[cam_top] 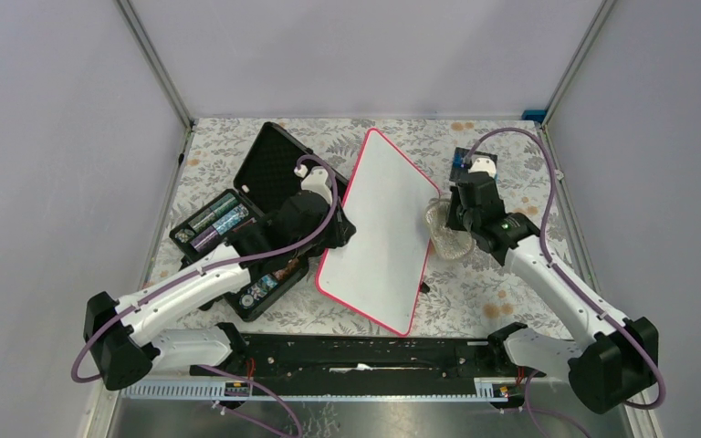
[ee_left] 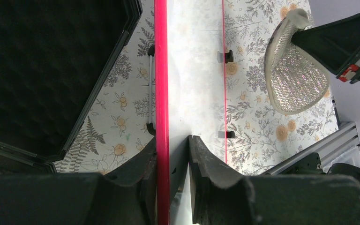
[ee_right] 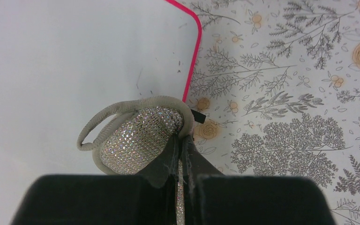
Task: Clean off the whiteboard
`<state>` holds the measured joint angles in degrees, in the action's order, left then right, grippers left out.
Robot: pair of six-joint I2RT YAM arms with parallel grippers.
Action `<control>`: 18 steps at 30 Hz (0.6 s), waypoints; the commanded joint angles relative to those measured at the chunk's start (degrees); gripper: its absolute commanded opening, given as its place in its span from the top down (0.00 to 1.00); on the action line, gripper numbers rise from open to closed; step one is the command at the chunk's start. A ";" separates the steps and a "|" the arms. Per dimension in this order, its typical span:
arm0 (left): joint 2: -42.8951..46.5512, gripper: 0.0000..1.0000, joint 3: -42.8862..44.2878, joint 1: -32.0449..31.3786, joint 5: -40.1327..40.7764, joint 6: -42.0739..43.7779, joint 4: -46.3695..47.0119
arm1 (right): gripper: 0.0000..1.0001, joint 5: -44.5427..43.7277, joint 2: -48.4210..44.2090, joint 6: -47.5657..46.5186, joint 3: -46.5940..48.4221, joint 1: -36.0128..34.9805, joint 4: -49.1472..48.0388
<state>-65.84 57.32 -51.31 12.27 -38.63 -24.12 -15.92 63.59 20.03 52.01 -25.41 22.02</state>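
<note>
Left fingers pinching whiteboard, right fingers clamping sparkly pad, maybe mesh

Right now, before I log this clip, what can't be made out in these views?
- Whiteboard underside: turned away in every view.
- Dark specks near its corner, right wrist view: too small to read.
- Black case contents, top view: partly covered by the left arm.
- Sparkly pad, right wrist view: lower part hidden behind the right claw.

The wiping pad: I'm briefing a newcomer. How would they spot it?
Find the large red-rimmed whiteboard. At its right edge, the right gripper pinches a pad. It alone glitters silver, with a beige rim.
</note>
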 commanded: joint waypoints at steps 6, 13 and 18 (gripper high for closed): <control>-4.46 1.00 -0.02 -0.71 3.25 2.74 1.01 | 1.00 16.64 4.04 3.27 -4.92 7.63 -5.72; -3.81 1.00 -1.24 -0.72 4.00 3.00 0.72 | 1.00 34.41 4.55 4.71 -9.55 7.63 -12.76; -4.27 1.00 -1.16 -0.63 4.18 3.26 0.22 | 1.00 36.65 5.97 7.04 -12.84 7.65 -15.48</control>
<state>-67.13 58.04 -51.16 12.64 -38.63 -23.81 14.79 68.53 24.80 40.95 -17.74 11.03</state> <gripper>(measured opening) 0.239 0.028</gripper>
